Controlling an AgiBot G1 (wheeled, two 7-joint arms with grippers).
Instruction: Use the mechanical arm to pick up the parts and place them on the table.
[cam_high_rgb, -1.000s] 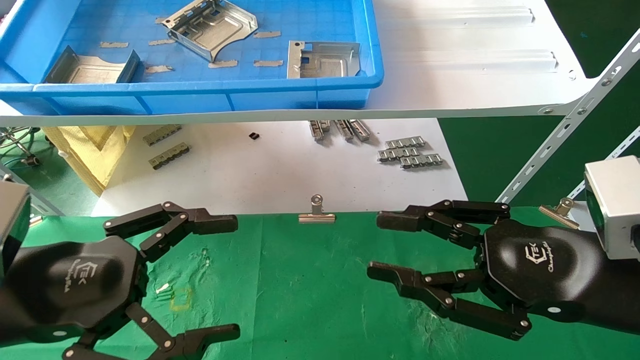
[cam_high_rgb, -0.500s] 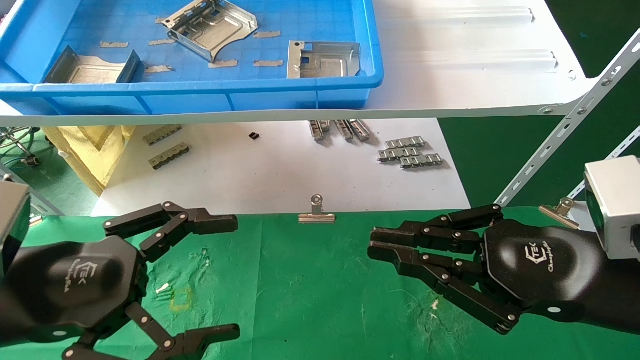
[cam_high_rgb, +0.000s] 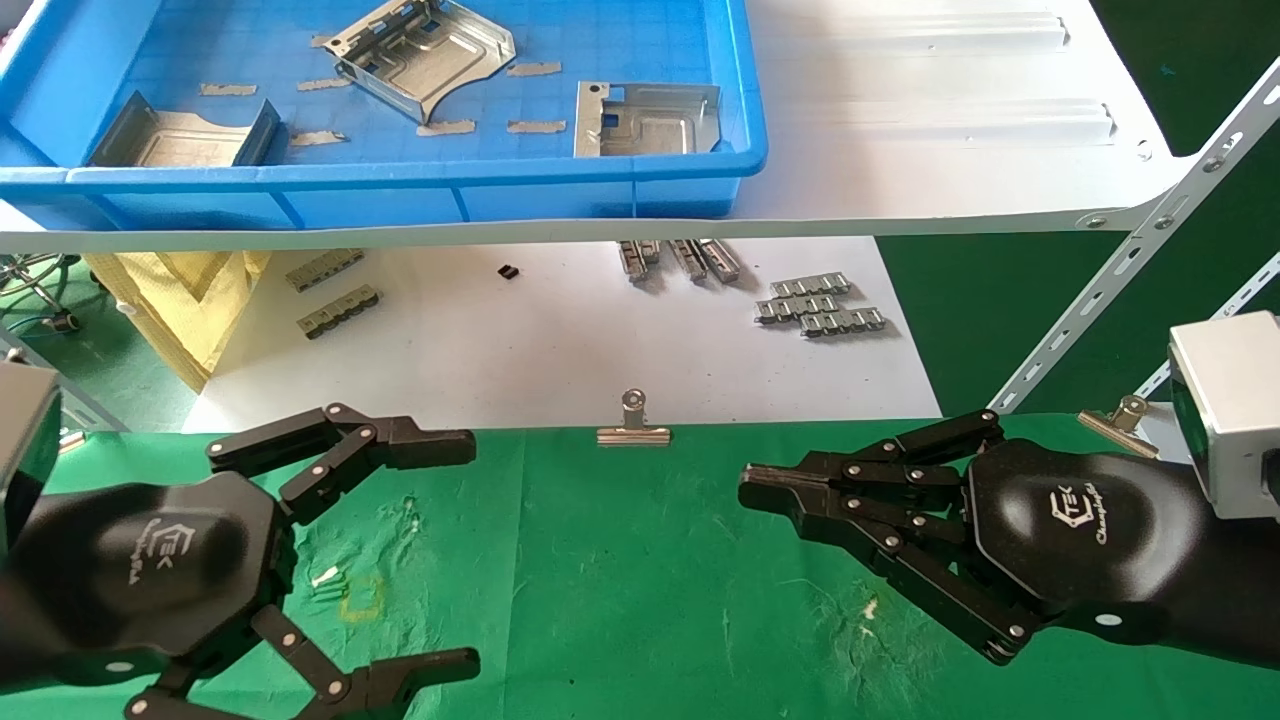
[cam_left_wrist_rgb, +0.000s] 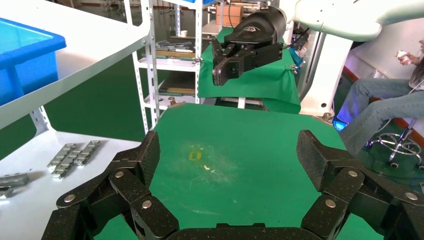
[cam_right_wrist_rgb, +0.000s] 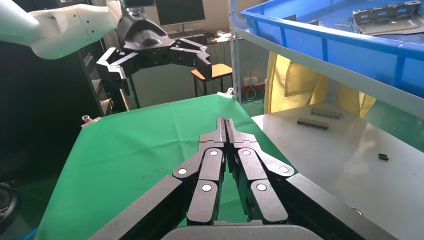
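Where logos show, left hand (cam_high_rgb: 455, 545), right hand (cam_high_rgb: 748, 485), lettering illegible

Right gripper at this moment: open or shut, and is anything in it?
Shut and empty. The right gripper has its fingers pressed together over the table, and the right wrist view shows the fingertips meeting with nothing between them.

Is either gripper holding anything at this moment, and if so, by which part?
Nothing is held. The left gripper hangs open and empty over the table; the right gripper is shut on nothing. Parts lie in the blue bin and on the white shelf below it.
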